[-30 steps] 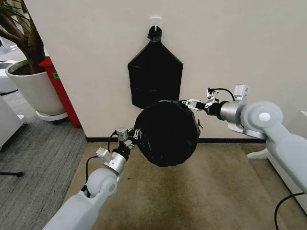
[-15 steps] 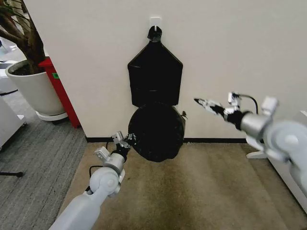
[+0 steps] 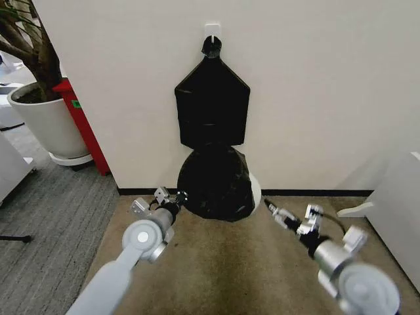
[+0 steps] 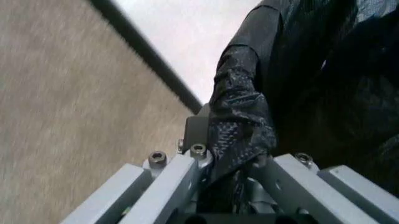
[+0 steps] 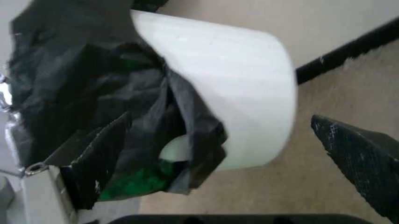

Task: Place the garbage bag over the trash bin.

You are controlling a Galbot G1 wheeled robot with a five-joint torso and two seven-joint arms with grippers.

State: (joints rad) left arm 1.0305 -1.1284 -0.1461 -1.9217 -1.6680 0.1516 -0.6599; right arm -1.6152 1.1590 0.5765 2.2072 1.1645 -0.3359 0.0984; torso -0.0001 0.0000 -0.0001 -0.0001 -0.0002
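Left gripper (image 3: 172, 197) stays low, pinching the garbage bag (image 3: 216, 184) over the trash bin (image 3: 255, 189); right gripper (image 3: 276, 212) has dropped away, jaws apart, empty.

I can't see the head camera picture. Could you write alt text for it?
A crinkly black garbage bag is draped over a small white trash bin on the floor by a white wall. The robot's left gripper pinches the bag's edge; the right gripper hangs open beside the bin. A flat black bundle of bags hangs on the wall above.
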